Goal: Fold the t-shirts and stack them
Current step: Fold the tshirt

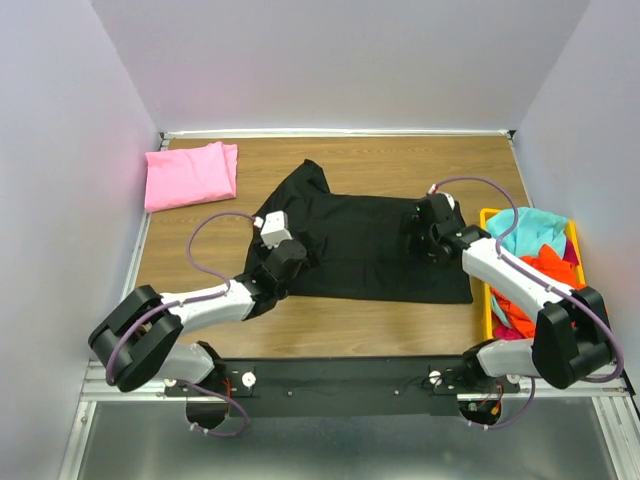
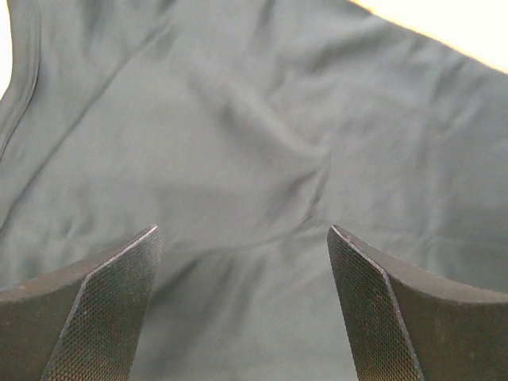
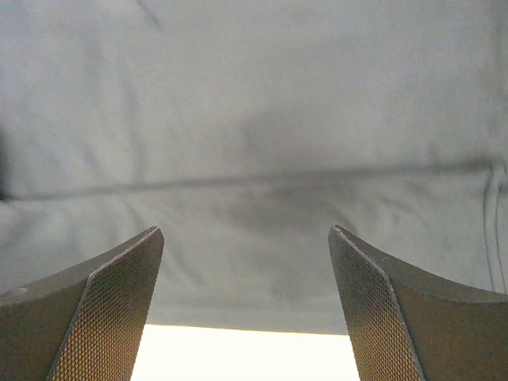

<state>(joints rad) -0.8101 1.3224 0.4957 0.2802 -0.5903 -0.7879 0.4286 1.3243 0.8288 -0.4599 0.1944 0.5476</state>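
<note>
A black t-shirt (image 1: 370,245) lies spread on the table's middle, one sleeve pointing to the back left. A folded pink t-shirt (image 1: 190,175) lies at the back left. My left gripper (image 1: 285,262) is open just above the black shirt's left part; in the left wrist view the cloth (image 2: 254,159) fills the frame between my fingers (image 2: 119,302). My right gripper (image 1: 425,235) is open over the shirt's right edge; in the right wrist view the cloth (image 3: 254,159) and its hem edge show between the fingers (image 3: 373,302). Neither holds anything.
A yellow bin (image 1: 487,300) at the right edge holds teal (image 1: 530,230), orange (image 1: 550,275) and magenta shirts. White walls close in the table at the back and sides. The wooden tabletop (image 1: 360,320) shows in front of the black shirt.
</note>
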